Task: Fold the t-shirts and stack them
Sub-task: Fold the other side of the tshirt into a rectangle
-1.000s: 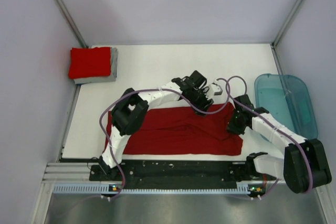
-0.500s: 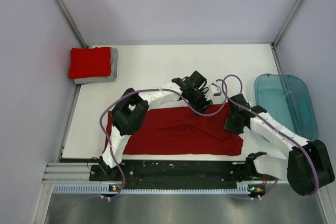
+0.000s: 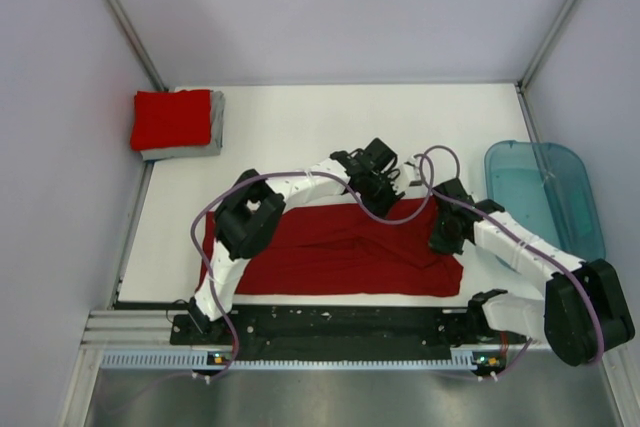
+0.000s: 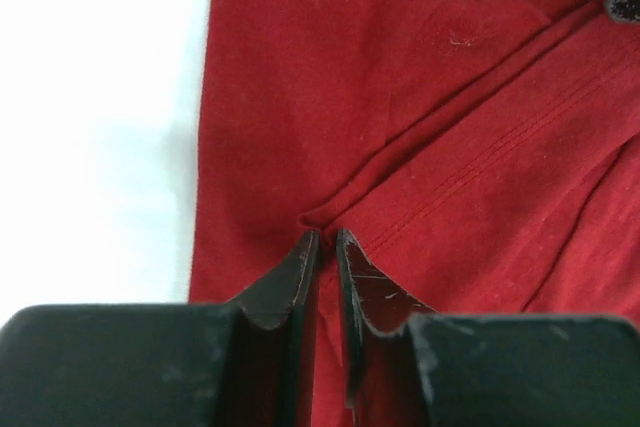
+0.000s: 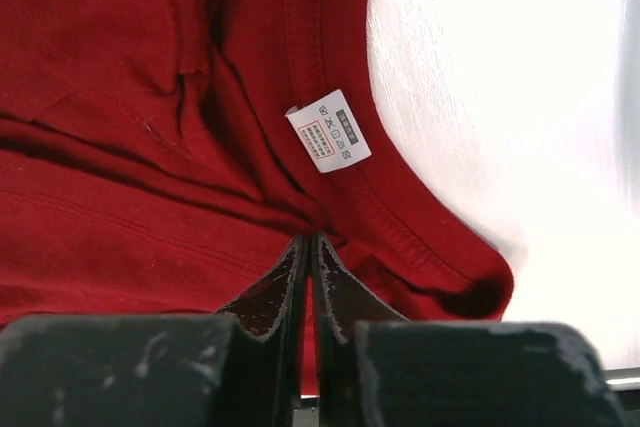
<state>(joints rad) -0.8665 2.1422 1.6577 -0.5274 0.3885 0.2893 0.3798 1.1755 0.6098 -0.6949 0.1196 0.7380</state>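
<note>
A dark red t-shirt lies spread in a long band across the near table. My left gripper is at its far edge and pinches a raised fold of the dark red cloth. My right gripper sits at the shirt's right end, shut on cloth just below the collar and its white label. At the far left corner a folded brighter red t-shirt lies on a folded grey t-shirt.
A translucent teal tub stands at the table's right edge, close to my right arm. Grey walls close in the table on three sides. A metal rail runs along the front.
Both grippers have closed on the dark red cloth. My right gripper has shifted slightly left and farther in. The shirt's far right edge is bunched a little.
</note>
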